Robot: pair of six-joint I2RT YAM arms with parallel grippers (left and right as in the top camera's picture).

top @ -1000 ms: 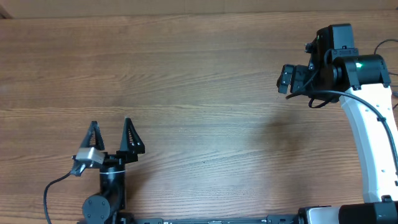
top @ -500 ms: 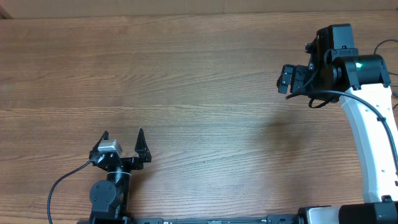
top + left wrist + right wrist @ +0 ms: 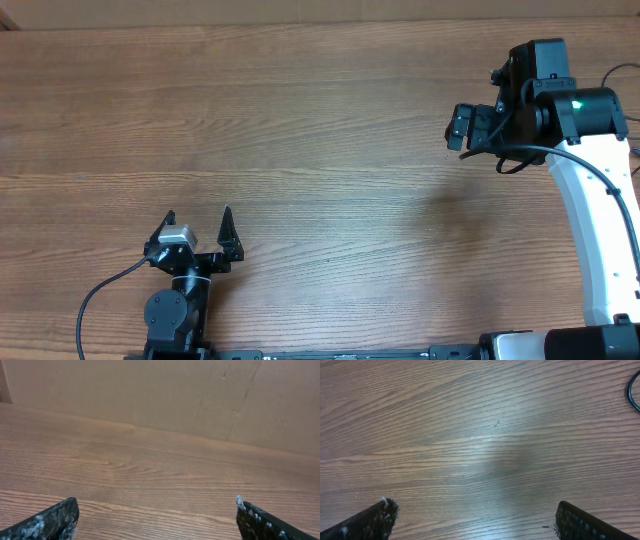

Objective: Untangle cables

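Cables show on the wooden table [image 3: 320, 150] in the overhead view. Only a thin black arc [image 3: 635, 392] cuts the right edge of the right wrist view, and I cannot tell whether it is one of the cables. My left gripper [image 3: 197, 216] is well above the table at the near left, open, with bare wood between its fingertips [image 3: 155, 507]. My right gripper [image 3: 470, 128] hangs at the far right, pointing down. It is open too [image 3: 475, 506], with nothing between its fingers.
A brown cardboard wall [image 3: 150, 390] stands along the far edge of the table in the left wrist view. The white right arm [image 3: 590, 220] runs down the right side. A thin black wire [image 3: 95, 300] trails from the left arm's wrist.
The left gripper drew back toward the near edge and tipped over the first half second, then held still. The right arm has not moved.
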